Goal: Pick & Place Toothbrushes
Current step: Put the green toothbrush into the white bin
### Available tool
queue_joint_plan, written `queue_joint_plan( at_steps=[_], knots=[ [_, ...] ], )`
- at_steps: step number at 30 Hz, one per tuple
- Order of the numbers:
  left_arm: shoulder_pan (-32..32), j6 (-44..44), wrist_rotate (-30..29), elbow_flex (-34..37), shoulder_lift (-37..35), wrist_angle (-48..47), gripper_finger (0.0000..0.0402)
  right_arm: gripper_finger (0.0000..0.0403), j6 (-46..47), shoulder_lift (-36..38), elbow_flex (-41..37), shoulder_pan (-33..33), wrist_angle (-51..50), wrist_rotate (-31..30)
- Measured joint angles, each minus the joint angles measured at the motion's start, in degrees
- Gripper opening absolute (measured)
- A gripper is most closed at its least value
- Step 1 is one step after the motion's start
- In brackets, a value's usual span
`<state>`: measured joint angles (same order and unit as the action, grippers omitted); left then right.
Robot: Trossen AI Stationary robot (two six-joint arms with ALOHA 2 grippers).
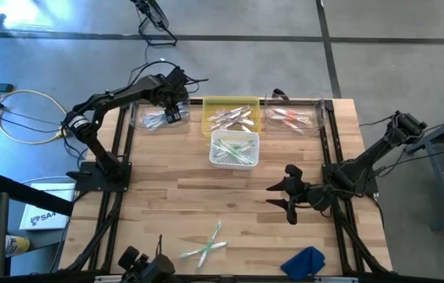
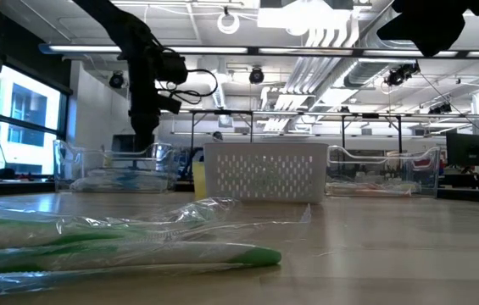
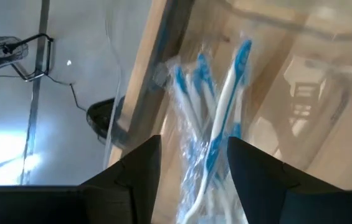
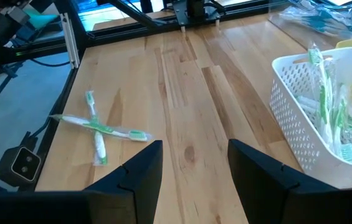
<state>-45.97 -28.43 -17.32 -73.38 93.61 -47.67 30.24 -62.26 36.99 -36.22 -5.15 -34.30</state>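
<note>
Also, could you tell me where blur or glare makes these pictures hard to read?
Low view: the nearest green toothbrushes are soft and out of focus, their wrappers glinting, and ceiling lights wash out the top. Left wrist view: the blue toothbrushes are smeared behind reflections in the clear bin. High and right wrist views read cleanly.

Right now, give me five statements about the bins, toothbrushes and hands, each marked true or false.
1. The left hand hovers over the clear bin of blue toothbrushes. True.
2. The white basket holds pink toothbrushes. False: green ones.
3. Two green toothbrushes lie crossed on the table. True.
4. The right hand grips a toothbrush. False: it is open and empty.
5. The blue cloth lies in the yellow bin. False: it is on the table's near edge.
</note>
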Motion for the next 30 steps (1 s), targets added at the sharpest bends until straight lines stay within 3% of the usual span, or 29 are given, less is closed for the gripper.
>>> queue_joint_plan(
  at_steps=[10,30],
  knots=[
    [1.30,-2.98,10.05,0.00,-1.91,5.28,0.0177,0.0174,-0.02,0.00,0.00,-0.01,0.00,-0.02],
    [18.01,-9.92,10.23,-0.07,-12.79,12.21,0.0177,0.0174,0.15,0.00,-0.02,-0.01,0.00,-0.04]
  ],
)
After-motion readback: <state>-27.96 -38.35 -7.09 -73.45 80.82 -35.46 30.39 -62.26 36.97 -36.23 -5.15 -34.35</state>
